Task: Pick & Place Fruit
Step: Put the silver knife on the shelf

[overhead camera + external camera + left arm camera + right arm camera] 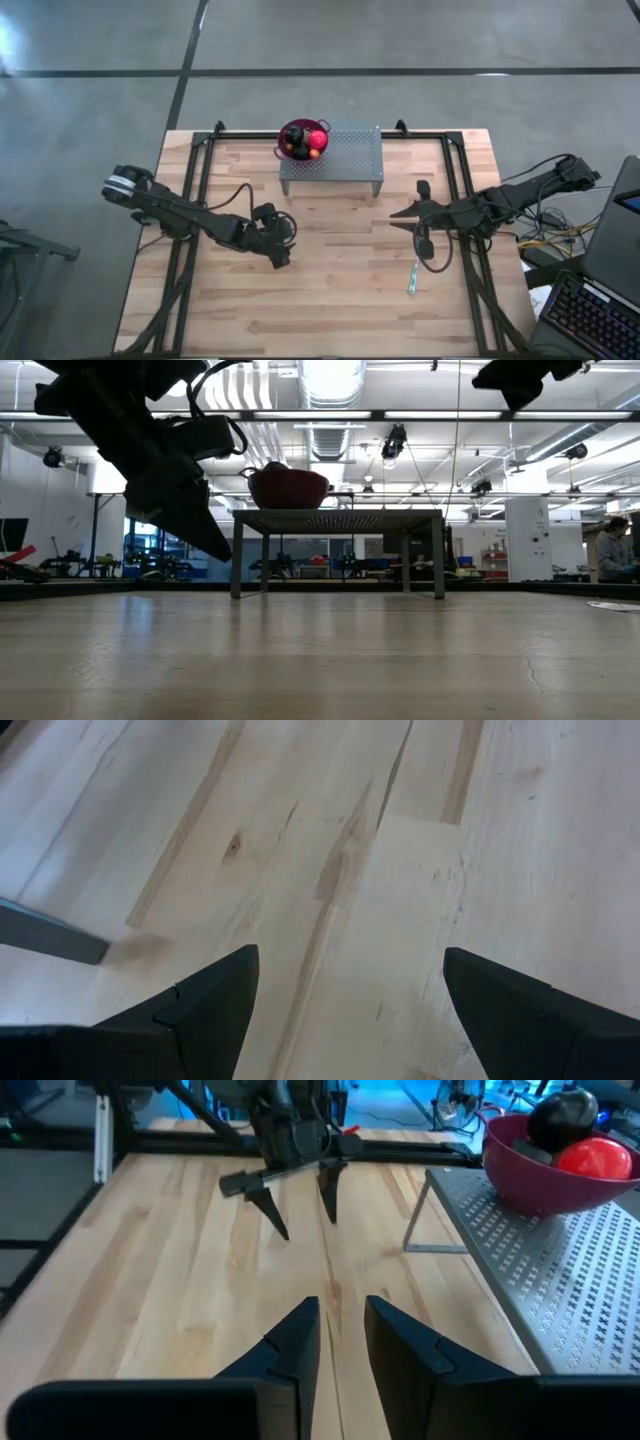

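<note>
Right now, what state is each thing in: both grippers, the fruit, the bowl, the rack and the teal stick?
Left gripper: open, empty, over bare table left of centre.
Right gripper: fingers nearly together, nothing between them, over the table's right side.
Fruit: piled in the bowl, red and dark pieces showing.
Purple bowl: upright on the rack's left end.
Metal rack: standing at the table's far edge.
Teal stick: lying flat, untouched.

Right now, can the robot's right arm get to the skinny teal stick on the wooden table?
Probably yes. The skinny teal stick lies alone on bare wood just below the right gripper, with nothing between them, though its fingers stand nearly together and empty.
</note>
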